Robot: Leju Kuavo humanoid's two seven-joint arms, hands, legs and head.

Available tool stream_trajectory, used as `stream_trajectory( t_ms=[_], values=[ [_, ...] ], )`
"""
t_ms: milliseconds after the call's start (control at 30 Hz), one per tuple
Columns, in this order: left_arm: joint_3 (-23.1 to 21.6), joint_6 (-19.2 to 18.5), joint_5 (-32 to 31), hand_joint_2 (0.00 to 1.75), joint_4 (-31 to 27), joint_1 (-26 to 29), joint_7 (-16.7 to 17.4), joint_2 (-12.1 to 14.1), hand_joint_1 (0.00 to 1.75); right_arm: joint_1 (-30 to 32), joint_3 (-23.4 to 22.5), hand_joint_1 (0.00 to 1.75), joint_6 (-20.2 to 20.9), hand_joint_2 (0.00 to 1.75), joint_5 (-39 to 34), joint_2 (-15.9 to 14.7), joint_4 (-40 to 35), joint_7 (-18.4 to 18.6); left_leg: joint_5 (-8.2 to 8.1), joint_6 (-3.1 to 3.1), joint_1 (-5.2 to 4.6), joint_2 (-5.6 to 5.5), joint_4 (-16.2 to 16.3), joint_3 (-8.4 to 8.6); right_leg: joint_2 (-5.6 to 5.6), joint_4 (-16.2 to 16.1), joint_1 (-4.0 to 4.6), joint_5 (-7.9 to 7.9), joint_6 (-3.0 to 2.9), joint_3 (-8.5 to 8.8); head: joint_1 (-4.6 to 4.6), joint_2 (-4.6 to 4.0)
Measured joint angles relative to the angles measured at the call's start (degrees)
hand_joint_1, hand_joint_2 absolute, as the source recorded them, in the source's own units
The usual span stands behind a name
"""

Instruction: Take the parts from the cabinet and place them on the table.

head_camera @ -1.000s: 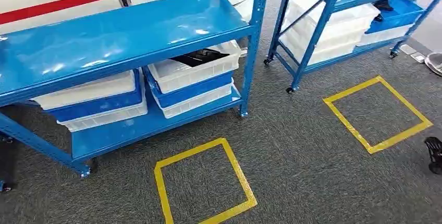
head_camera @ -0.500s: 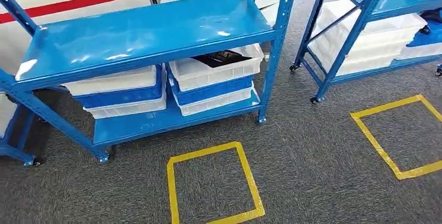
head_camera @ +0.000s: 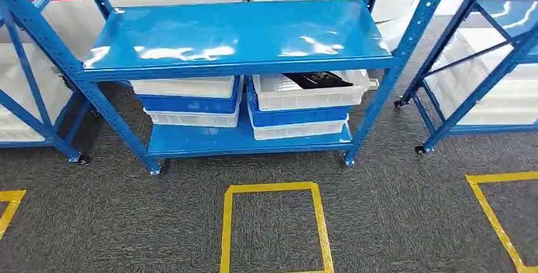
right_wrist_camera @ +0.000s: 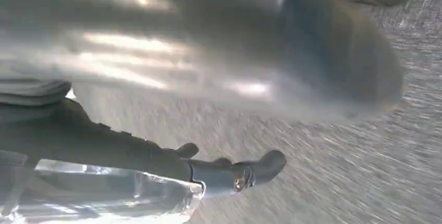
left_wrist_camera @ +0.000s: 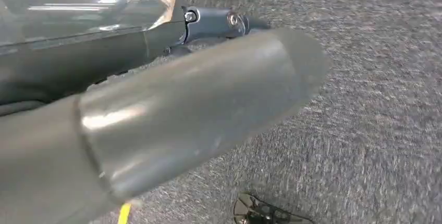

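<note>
Nearest, both arms hang at the robot's sides: the left hand (left_wrist_camera: pixel 172 114) and right hand (right_wrist_camera: pixel 219 52) are seen over grey carpet, holding nothing, though how far the fingers are spread I cannot tell. Ahead lies a yellow floor square (head_camera: pixel 274 228). Beyond it stands the blue cabinet (head_camera: pixel 241 35). Its lower shelf's right white bin (head_camera: pixel 304 92) holds the dark parts (head_camera: pixel 317 80), lying left-to-right, probably nearer the right hand.

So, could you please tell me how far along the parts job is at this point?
Nothing looks delivered yet. The black parts lie in the top white plastic bin on the blue metal rack's lower shelf. Left hand and right hand hang over grey carpet. Grasping and placing remain.
</note>
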Motion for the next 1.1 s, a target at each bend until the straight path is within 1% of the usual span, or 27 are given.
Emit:
stream_trajectory(
  t_ms=[33,67,100,133,167,200,233,267,333,367,400,433,467,533,567,600,667,700,767,833,867,900,933,967,1000,1067,1100],
  values=[
    [0.0,0.0,0.0,0.0,0.0,0.04,0.07,0.0,0.0,0.04,-0.02,0.0,-0.13,0.0,-0.07,-0.09,0.02,0.13,-0.06,-0.07,-0.02,-0.73,0.03,0.03,0.38,3.4,-0.31,-0.85,0.23,-2.11,-0.07,0.0],
    [0.0,0.0,0.02,0.0,0.0,0.12,0.2,0.0,0.0,0.1,-0.11,0.0,-0.15,0.0,-0.15,-0.15,0.02,0.17,-0.16,-0.2,0.05,-1.34,0.09,0.1,0.45,4.33,-0.42,-0.56,0.72,-3.1,0.04,0.0],
    [0.0,0.04,0.04,0.0,0.0,0.18,0.33,0.0,0.0,0.11,-0.17,0.0,-0.17,0.0,-0.2,-0.26,0.04,0.19,-0.29,-0.38,0.15,-1.86,0.15,0.26,0.45,2.58,-0.6,0.88,1.47,-2.76,0.09,0.0],
    [0.0,0.07,0.07,0.0,0.04,0.27,0.37,-0.07,0.0,0.2,-0.22,0.0,-0.22,0.0,-0.31,-0.42,0.02,0.24,-0.55,-0.75,0.31,-2.3,0.41,0.43,0.45,-1.64,-0.98,3.41,2.46,-1.27,0.11,0.0],
    [0.02,0.11,0.11,0.0,0.04,0.3,0.44,-0.13,0.0,0.31,-0.24,0.0,-0.28,0.0,-0.37,-0.5,0.04,0.24,-0.95,-1.25,0.59,-2.69,0.98,0.46,0.48,-7.59,-1.36,6.39,3.42,1.09,0.13,0.0],
    [0.02,0.15,0.11,0.0,0.04,0.32,0.46,-0.13,0.0,0.3,-0.24,0.0,-0.28,0.0,-0.37,-0.52,0.04,0.24,-1.57,-1.92,0.58,-2.83,1.75,0.16,0.65,-11.85,-1.66,7.81,3.72,2.57,0.2,0.0],
    [0.02,0.2,0.11,0.0,0.04,0.31,0.5,-0.04,0.0,0.31,-0.26,0.0,-0.28,0.0,-0.39,-0.28,0.09,0.2,-2.09,-2.44,0.13,-2.97,2.2,-0.04,1.3,-11.14,-1.32,7.5,3.15,2.12,0.53,0.0],
    [0.02,0.24,0.11,0.0,0.04,0.26,0.5,-0.04,0.0,0.07,-0.26,0.0,-0.35,0.0,-0.39,-0.39,0.07,0.15,-2.49,-2.58,0.16,-3.01,2.59,-0.25,1.39,-11.09,-1.37,7.48,2.17,2.54,0.35,0.0],
    [0.04,0.33,0.11,0.0,0.04,0.31,0.48,-0.09,0.0,0.03,-0.28,0.0,-0.35,0.0,-0.46,-0.37,0.07,0.04,-2.37,-2.83,0.4,-3.02,2.5,-0.22,1.34,-11.02,-1.06,7.41,1.39,2.38,0.02,0.0],
    [0.02,0.33,0.11,0.0,0.04,0.35,0.48,-0.11,0.0,0.01,-0.28,0.0,-0.35,0.0,-0.46,-0.3,0.07,0.04,-2.55,-3.01,0.71,-3.04,2.72,-0.27,1.27,-11.12,-1.52,7.47,0.97,2.52,0.09,0.0],
    [0.02,0.33,0.11,0.0,0.04,0.39,0.5,-0.11,0.0,0.03,-0.31,0.0,-0.35,0.0,-0.48,-0.26,0.07,0.02,-3.22,-3.32,0.8,-1.99,3.67,-0.47,1.17,-11.17,-1.47,7.52,0.77,2.6,0.09,0.0],
    [0.02,0.33,0.11,0.0,0.04,0.37,0.5,-0.15,0.0,0.04,-0.35,0.0,-0.37,0.0,-0.48,-0.26,0.07,-0.07,-4.8,-3.58,0.79,-0.92,6.06,-1.56,1.09,-11.17,-1.38,7.43,0.49,2.68,-0.22,0.0],
    [0.02,0.33,0.11,0.0,0.04,0.3,0.48,-0.15,0.0,0.04,-0.37,0.0,-0.37,0.0,-0.48,-0.24,0.07,-0.13,-6.88,-3.81,0.82,-0.47,9.94,-3.5,0.91,-11.17,-1.23,7.38,0.14,2.69,-0.13,0.0],
    [0.02,0.33,0.11,0.0,0.04,0.33,0.46,-0.15,0.0,0.11,-0.5,0.0,-0.37,0.0,-0.5,-0.26,0.07,-0.15,-10.37,-4.04,0.82,-0.07,18.99,-8.35,0.55,-11.16,-0.99,7.2,-0.11,2.68,-0.22,0.0],
    [0.02,0.29,0.09,0.0,0.04,0.38,0.46,-0.17,0.0,0.16,-0.59,0.0,-0.39,0.0,-0.55,-0.26,0.07,-0.18,-10.21,-3.97,0.82,0.01,20.46,-9.39,0.46,-11.16,-0.88,7.15,-0.17,2.73,-0.22,0.0],
    [0.04,0.24,0.09,0.0,0.04,0.42,0.44,-0.17,0.0,0.18,-0.68,0.0,-0.37,0.0,-0.57,-0.26,0.07,-0.2,-8.82,-3.73,0.82,0.04,19.35,-9.09,0.41,-11.16,-0.78,7.08,-0.24,2.85,-0.24,0.0],
    [0.04,0.24,0.04,0.0,0.04,0.44,0.44,-0.17,0.0,0.12,-0.74,0.0,-0.37,0.0,-0.63,-0.24,0.07,-0.26,-3.92,-2.91,0.71,0.07,11.05,-5.19,0.39,-11.17,-0.55,6.95,-0.36,3.17,-0.26,0.0],
    [0.02,0.24,0.02,0.0,0.04,0.4,0.39,-0.17,0.0,0.05,-0.74,0.0,-0.39,0.0,-0.63,-0.2,0.07,-0.33,-1.76,-2.11,0.5,0.25,5.78,-2.53,0.4,-11.2,-0.45,6.89,-0.35,3.3,-0.26,0.0],
    [0.0,0.22,0.0,0.0,0.02,0.23,0.31,-0.13,0.0,0.01,-0.79,0.0,-0.44,0.0,-0.63,-0.04,0.07,-0.46,-2.17,-1.7,-0.06,0.78,3.41,-1.7,0.36,-11.29,-0.06,6.7,0.07,3.24,-0.19,0.0],
    [0.0,0.22,0.0,0.0,0.02,0.24,0.31,-0.15,0.0,0.06,-0.85,0.0,-0.44,0.0,-0.66,0.02,0.07,-0.55,-2.23,-1.35,-0.44,0.56,3.56,-1.83,0.15,-11.56,-0.49,6.75,0.61,3.29,-0.22,0.0],
    [0.02,0.22,0.02,0.0,0.02,0.25,0.31,-0.15,0.0,-0.01,-0.9,0.0,-0.44,0.0,-0.68,0.11,0.07,-0.57,-1.91,-1.02,-0.49,0.33,2.9,-1.67,0.02,-11.93,-0.27,6.81,1.11,3.57,-0.42,0.0],
    [0.02,0.22,0.0,0.0,0.02,0.31,0.31,-0.2,0.0,0.02,-0.98,0.0,-0.44,0.0,-0.7,0.02,0.04,-0.59,-0.95,-0.94,0.37,0.34,1.4,-0.55,-0.06,-10.98,-0.13,6.51,1.27,3.23,-0.31,0.0],
    [0.02,0.22,0.0,0.0,0.02,0.29,0.28,-0.22,0.0,0.04,-1.07,0.0,-0.44,0.0,-0.7,0.0,0.04,-0.63,-0.94,-0.67,0.25,0.24,0.8,-0.21,0.17,-9.32,-0.02,5.43,1.1,2.54,-0.15,0.0],
    [0.02,0.2,0.0,0.0,0.02,0.27,0.31,-0.22,0.0,0.02,-1.12,0.0,-0.44,0.0,-0.7,0.0,0.04,-0.63,-0.76,-0.36,0.27,0.25,0.85,-0.21,0.36,-5.65,-0.07,3.61,0.7,0.75,0.02,0.02],
    [0.02,0.2,0.0,0.0,0.02,0.25,0.31,-0.22,0.0,0.05,-1.16,0.0,-0.44,0.0,-0.7,-0.09,0.04,-0.63,-0.77,-0.39,0.21,0.15,0.87,-0.25,0.4,-0.77,-0.15,1.62,0.43,-1.65,0.07,0.0],
    [0.02,0.17,0.0,0.0,0.02,0.27,0.31,-0.22,0.0,0.06,-1.2,0.0,-0.44,0.0,-0.74,-0.2,0.04,-0.63,-0.82,-0.39,0.1,-0.04,0.92,-0.26,0.44,5.72,-0.31,-0.21,0.71,-5.23,0.02,0.0],
    [0.02,0.15,0.0,0.0,0.02,0.28,0.31,-0.22,0.0,0.17,-1.22,0.0,-0.44,0.0,-0.9,-0.22,0.04,-0.63,-0.87,-0.46,0.11,-0.23,0.93,-0.19,0.44,5.58,-0.4,0.29,1.15,-5.42,0.04,0.0]
  ],
)
